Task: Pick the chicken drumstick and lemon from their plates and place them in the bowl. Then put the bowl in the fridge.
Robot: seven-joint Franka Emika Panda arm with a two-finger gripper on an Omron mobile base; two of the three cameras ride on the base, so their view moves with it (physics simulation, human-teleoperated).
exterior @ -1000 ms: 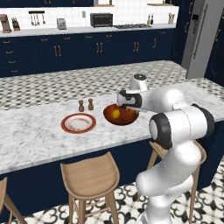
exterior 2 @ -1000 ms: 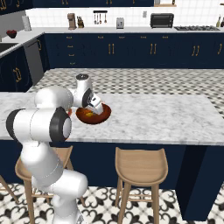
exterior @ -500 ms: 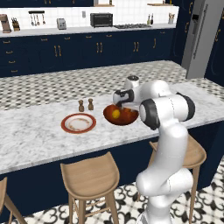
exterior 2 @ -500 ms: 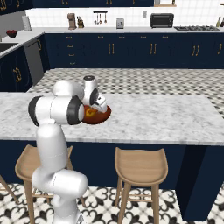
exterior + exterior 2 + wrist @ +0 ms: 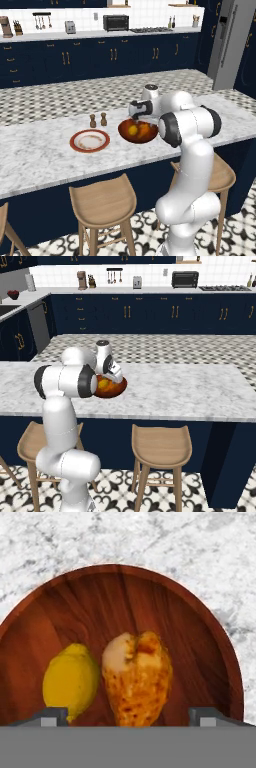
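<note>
The fridge (image 5: 234, 42) stands well away beyond and to the right of the gripper (image 5: 129, 714), past the far end of the marble island (image 5: 45, 150). Directly beneath the gripper sits the bowl (image 5: 210, 642), with a red-rimmed plate (image 5: 90, 140) off to its left. Inside the bowl, the chicken drumstick (image 5: 137, 677) lies between the wide-spread, empty fingertips (image 5: 50, 716), the lemon (image 5: 71, 681) touching it just by the left tip.
</note>
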